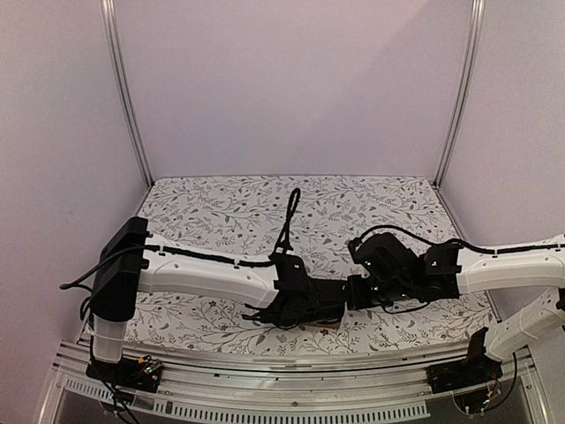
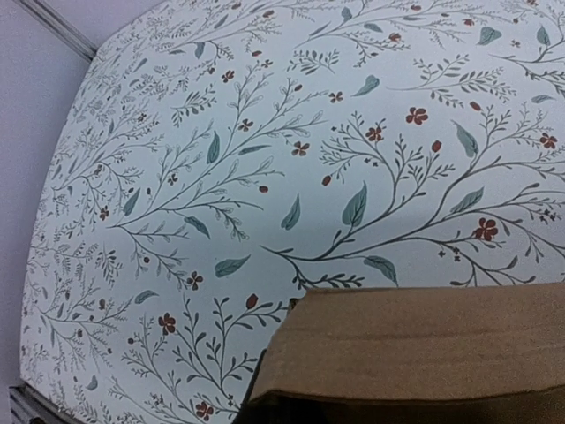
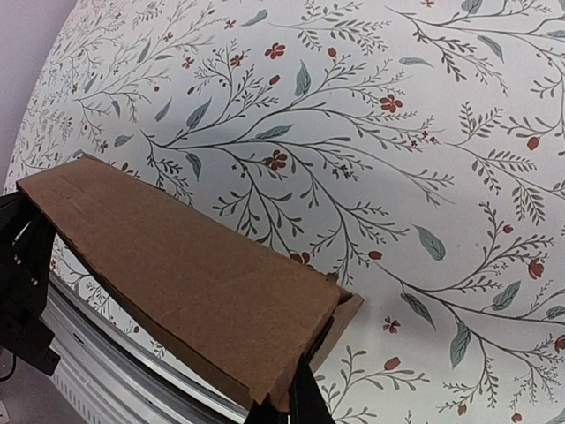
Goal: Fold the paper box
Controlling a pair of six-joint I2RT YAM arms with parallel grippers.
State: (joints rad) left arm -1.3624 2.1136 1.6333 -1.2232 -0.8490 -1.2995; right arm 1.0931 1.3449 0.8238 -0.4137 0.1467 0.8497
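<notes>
Cardboard first: the paper box (image 3: 190,278) is up off the table (image 1: 229,208), slim and mostly closed, held between my two wrists just above the near edge of the flowered cloth. From overhead it is almost hidden; I only catch the left gripper (image 1: 328,302) and the right gripper (image 1: 357,293) meeting nose to nose over that same near edge.

On the right wrist view, my right fingers are pinched tight on the near corner of the box, right where the edge looks ragged. On the left wrist view, the box fills the bottom of the picture (image 2: 424,349) and my own fingertips are out of sight beneath it; they are closed hard, and I judge they hold the other end.

My worry: both grips sit on thin edges. If one arm pulls or twists ahead of the other, that torn corner could rip further or slide free. A loose flap at the right end could also spring open. And a drop here lands on the cloth, just inside its near edge.
</notes>
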